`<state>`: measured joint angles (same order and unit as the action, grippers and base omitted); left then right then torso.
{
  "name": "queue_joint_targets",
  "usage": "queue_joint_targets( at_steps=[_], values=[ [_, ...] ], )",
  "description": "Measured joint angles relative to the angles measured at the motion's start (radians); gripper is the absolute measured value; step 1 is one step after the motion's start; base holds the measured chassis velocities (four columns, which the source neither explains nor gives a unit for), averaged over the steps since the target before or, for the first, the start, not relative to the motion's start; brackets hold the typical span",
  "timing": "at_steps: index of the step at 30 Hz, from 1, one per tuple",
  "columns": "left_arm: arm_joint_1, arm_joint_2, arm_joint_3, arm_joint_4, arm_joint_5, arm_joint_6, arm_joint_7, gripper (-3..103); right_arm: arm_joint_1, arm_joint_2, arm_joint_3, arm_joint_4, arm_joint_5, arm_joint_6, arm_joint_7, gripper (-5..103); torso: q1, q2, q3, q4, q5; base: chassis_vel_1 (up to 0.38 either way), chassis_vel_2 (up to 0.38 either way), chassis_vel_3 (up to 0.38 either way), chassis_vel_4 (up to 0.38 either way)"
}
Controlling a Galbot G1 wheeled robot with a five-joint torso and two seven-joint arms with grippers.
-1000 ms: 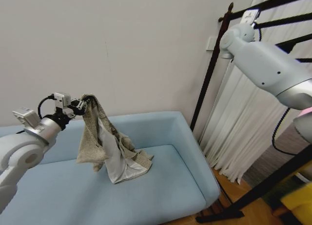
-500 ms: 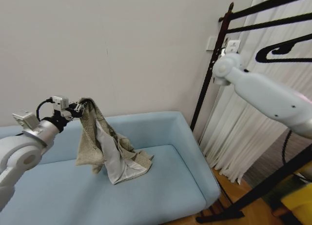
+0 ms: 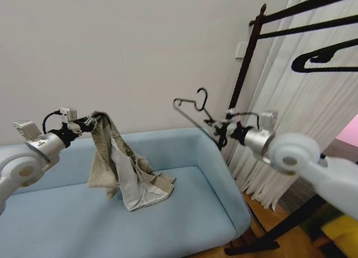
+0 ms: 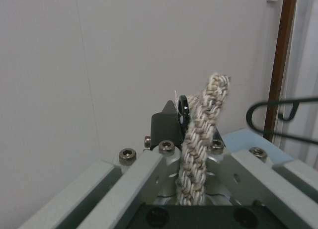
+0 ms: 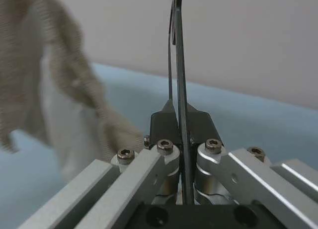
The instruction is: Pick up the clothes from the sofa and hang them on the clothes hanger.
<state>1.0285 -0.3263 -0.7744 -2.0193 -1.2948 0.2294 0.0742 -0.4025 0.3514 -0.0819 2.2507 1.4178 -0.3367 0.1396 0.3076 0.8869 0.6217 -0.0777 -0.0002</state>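
The left gripper (image 3: 91, 123) is clamped on the top edge of the beige knitted garment (image 3: 120, 168), which hangs down onto the light blue sofa (image 3: 190, 219). The right gripper (image 3: 219, 130), closed on a thin black wire hanger (image 5: 178, 80), holds it hook-up to the garment's right, apart from it.

Sofa (image 3: 184, 213): pale blue, plain upholstery. Knitted garment (image 3: 103, 157): oatmeal beige in a flecked, ribbed weave, with a plain grey-white lining. Wire hanger (image 3: 193, 109): black. Clothes rack (image 3: 246, 62): dark brown-black post and rails. Second hanger (image 3: 324, 56) on the rail: black. Curtain (image 3: 279, 157): white, vertically pleated. Wall (image 3: 140, 45): off-white, plain. Floor (image 3: 257, 210): honey-toned wood. Left gripper (image 3: 94, 122) and right gripper (image 3: 215, 129): silver-grey metal, black-tipped, on glossy grey-white arms.
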Motion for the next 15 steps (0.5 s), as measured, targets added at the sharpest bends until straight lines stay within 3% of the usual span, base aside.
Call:
queue_joint_targets(
  at_steps=[3, 6, 15],
  values=[
    [-0.002, 0.019, 0.004, -0.004, -0.005, 0.000, 0.002, 2, -0.052, 0.033, -0.004, 0.044, -0.034, 0.007, -0.020, 2, 0.000, 0.000, 0.000, 0.0002, 0.0002, 0.000, 0.000, 0.000, 0.000],
    [0.007, 0.048, 0.004, -0.020, -0.009, 0.000, 0.001, 2, -0.074, 0.109, -0.041, 0.094, -0.058, 0.005, -0.022, 2, 0.000, 0.000, 0.000, 0.0002, 0.0000, 0.000, 0.000, 0.000, 0.000],
    [0.009, 0.089, 0.001, -0.034, -0.030, 0.006, -0.024, 2, -0.004, 0.172, -0.118, 0.131, -0.070, -0.018, -0.001, 2, 0.000, 0.000, 0.000, -0.0004, 0.0000, 0.000, 0.000, 0.000, 0.000]
  ],
)
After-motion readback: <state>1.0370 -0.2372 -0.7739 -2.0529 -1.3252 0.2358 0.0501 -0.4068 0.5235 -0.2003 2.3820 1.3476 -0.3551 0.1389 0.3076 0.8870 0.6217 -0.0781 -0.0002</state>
